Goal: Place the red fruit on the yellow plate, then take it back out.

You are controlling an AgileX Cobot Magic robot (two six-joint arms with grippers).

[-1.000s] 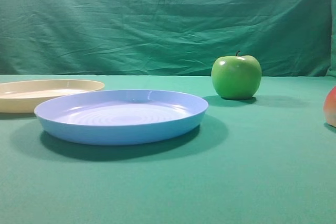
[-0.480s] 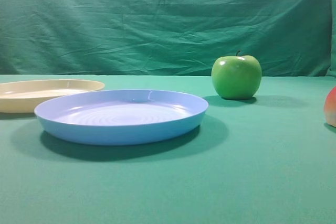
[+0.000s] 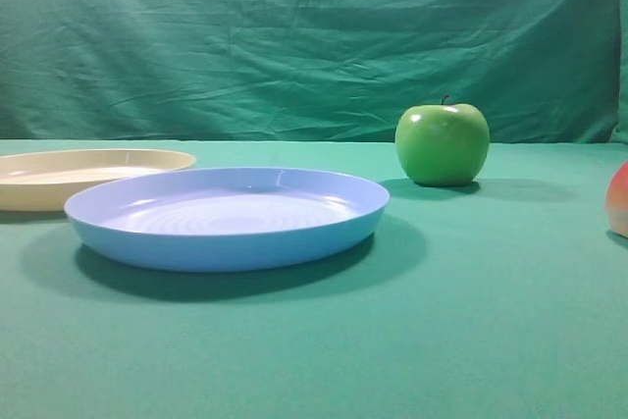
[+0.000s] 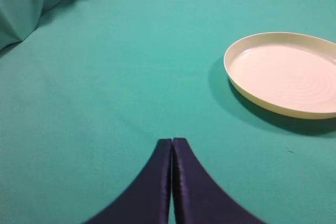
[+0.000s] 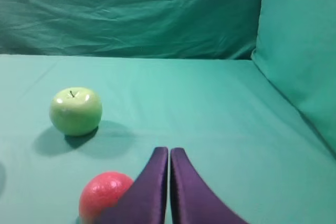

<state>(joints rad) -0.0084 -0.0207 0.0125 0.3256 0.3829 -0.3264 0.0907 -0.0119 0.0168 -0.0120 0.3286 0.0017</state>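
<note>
The red fruit lies on the green cloth, low and left of my right gripper, which is shut and holds nothing. In the exterior view only a sliver of the red fruit shows at the right edge. The yellow plate sits at the far left, bare inside. In the left wrist view the yellow plate lies ahead and to the right of my left gripper, whose dark fingers are pressed together with nothing between them. Neither gripper shows in the exterior view.
A light blue plate stands in the middle of the table, in front of the yellow one. A green apple stands behind it to the right; the green apple is beyond the red fruit. Green cloth walls rise behind and at both sides.
</note>
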